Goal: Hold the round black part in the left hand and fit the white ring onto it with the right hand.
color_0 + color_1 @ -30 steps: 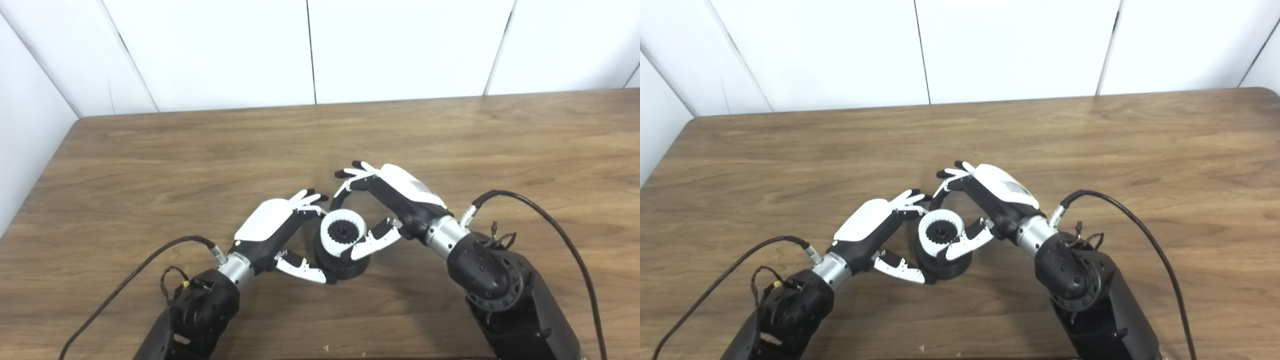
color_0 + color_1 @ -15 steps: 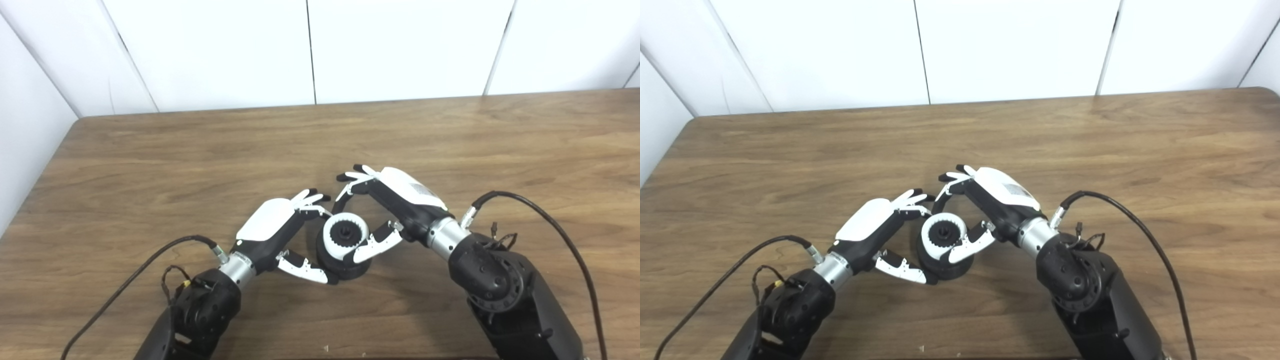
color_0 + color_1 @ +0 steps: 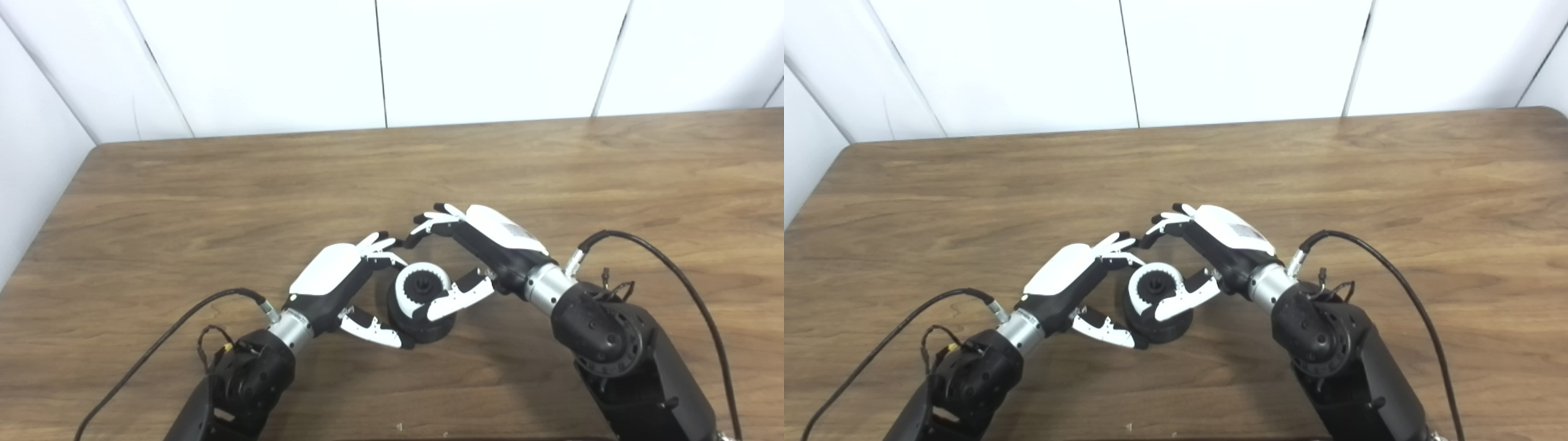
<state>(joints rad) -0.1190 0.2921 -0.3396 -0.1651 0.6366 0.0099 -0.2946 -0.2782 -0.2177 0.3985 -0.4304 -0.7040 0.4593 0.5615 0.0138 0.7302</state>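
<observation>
White ring (image 3: 421, 289) on black part (image 3: 421, 318)

My left hand (image 3: 334, 278) has a glossy white back over black palm and fingers, with white-and-black tips; my right hand (image 3: 490, 242) matches it. Between them, the toothed white plastic ring (image 3: 411, 286) tops the round matte black part (image 3: 422, 321). The brown wood-grain table (image 3: 184, 196) shows darker streaks, and the far wall panels (image 3: 490, 55) are plain white.
</observation>
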